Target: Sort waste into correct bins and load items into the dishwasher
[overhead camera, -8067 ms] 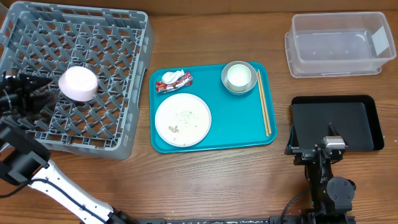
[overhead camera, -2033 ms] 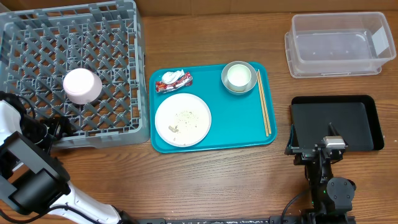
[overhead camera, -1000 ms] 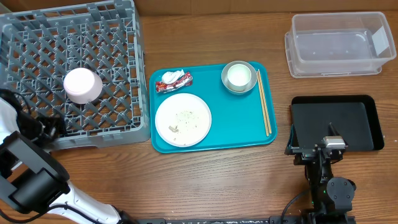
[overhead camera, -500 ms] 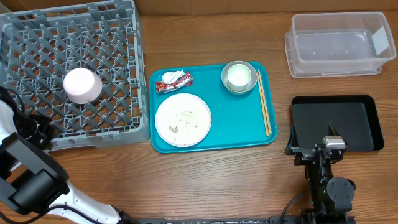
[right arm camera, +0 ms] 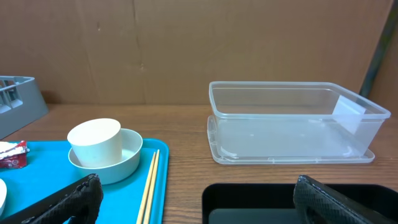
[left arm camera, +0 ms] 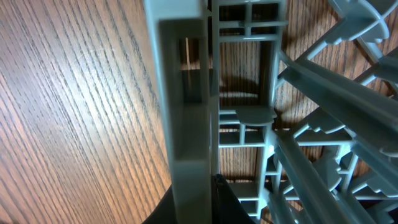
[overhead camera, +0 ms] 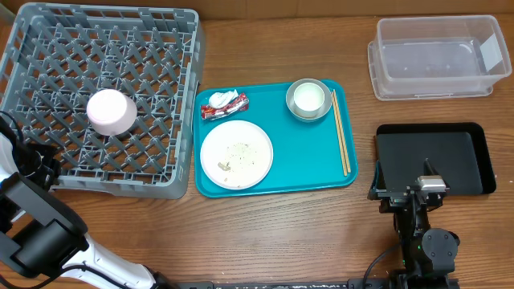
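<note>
The grey dish rack [overhead camera: 120, 187] lies at the left with an upside-down pink cup [overhead camera: 111, 111] in it. My left gripper [overhead camera: 38, 166] is at the rack's near left corner; in the left wrist view it [left arm camera: 199, 190] is shut on the rack's wall [left arm camera: 183, 93]. On the teal tray [overhead camera: 321, 178] lie a white plate [overhead camera: 236, 154] with crumbs, a red and white wrapper [overhead camera: 224, 103], a metal bowl [overhead camera: 309, 100] holding a white cup, and wooden chopsticks [overhead camera: 340, 143]. My right gripper [right arm camera: 211, 202] stands open over the black bin [overhead camera: 434, 156], holding nothing.
A clear plastic bin [overhead camera: 434, 22] stands at the back right, behind the black bin. Bare wooden table runs along the front edge. The rack's right side lies close to the tray's left edge.
My left gripper has shut on the rack's wall. The rack has shifted to the right and turned a little, nearer the tray. The right arm has not moved.
</note>
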You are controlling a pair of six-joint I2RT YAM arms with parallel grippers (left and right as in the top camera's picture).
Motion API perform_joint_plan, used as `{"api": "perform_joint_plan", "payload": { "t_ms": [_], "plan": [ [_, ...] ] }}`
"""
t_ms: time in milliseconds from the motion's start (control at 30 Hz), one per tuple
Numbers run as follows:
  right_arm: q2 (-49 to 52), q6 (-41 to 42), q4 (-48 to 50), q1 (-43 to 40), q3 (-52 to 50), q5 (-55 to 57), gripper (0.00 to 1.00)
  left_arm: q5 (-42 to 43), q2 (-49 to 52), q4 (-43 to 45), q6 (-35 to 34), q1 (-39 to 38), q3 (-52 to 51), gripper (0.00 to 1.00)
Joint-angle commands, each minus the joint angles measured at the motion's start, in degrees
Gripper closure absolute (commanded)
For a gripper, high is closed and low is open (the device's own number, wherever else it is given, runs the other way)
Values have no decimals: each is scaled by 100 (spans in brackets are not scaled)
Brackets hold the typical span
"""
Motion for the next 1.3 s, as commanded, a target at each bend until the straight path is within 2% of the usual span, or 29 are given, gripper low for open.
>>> {"api": "perform_joint_plan", "payload": {
  "t_ms": [0, 200, 400, 733, 1067, 1267],
  "plan": [
    [-68, -22, 15, 39, -57, -31, 0, -177, -7, -151, 476, -111, -9, 96],
    [-68, -22, 15, 39, -57, -31, 0, -160, -7, -315, 28, -72, -9, 96],
    [-68, -22, 15, 39, -57, -31, 0, -540, -7, -302, 15, 214, -9, 96],
    [-68, -22, 15, 39, -57, -31, 0, -308, -7, -205, 15, 846, -9, 96],
    [-68, -22, 15, 39, -57, -31, 0, -334, -7, -103, -160, 920, -9, 96],
    [-68, -22, 15, 39, -57, -31, 0, -363, -7, -195, -551, 970, -9, 96]
  ]
}}
